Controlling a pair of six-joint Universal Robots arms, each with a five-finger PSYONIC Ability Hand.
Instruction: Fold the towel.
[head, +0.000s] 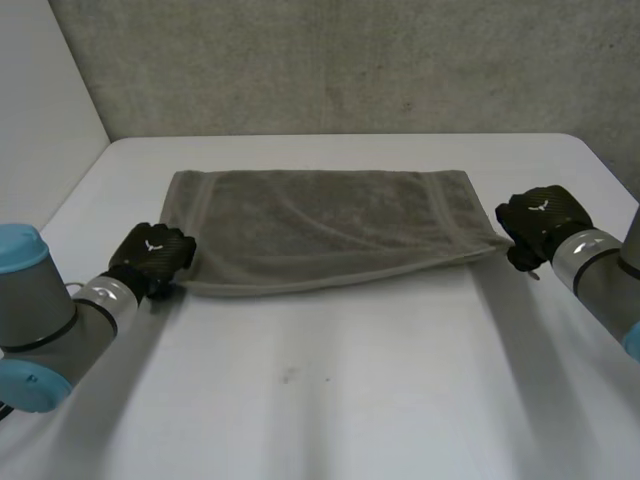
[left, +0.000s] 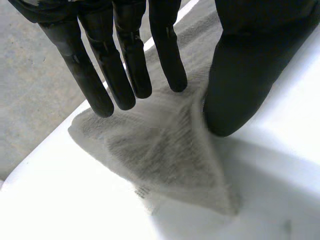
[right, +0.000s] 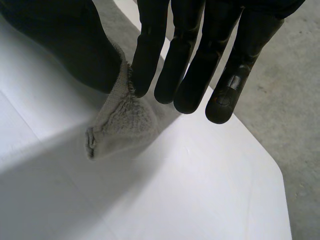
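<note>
A grey towel (head: 320, 225) lies folded double on the white table (head: 350, 400), its long edges running left to right. My left hand (head: 152, 255) is at the towel's near left corner. In the left wrist view its fingers (left: 125, 75) are straight and stand apart from the thumb, and the towel corner (left: 165, 155) lies on the table under them with a low ridge running up between. My right hand (head: 540, 218) is at the near right corner. There the towel corner (right: 122, 125) is pinched between the thumb and the fingers (right: 190, 60) and lifted slightly.
A grey concrete floor lies beyond the table's far edge. The table's right edge and a grey floor (right: 295, 100) lie just beyond my right hand. Bare table spreads in front of the towel.
</note>
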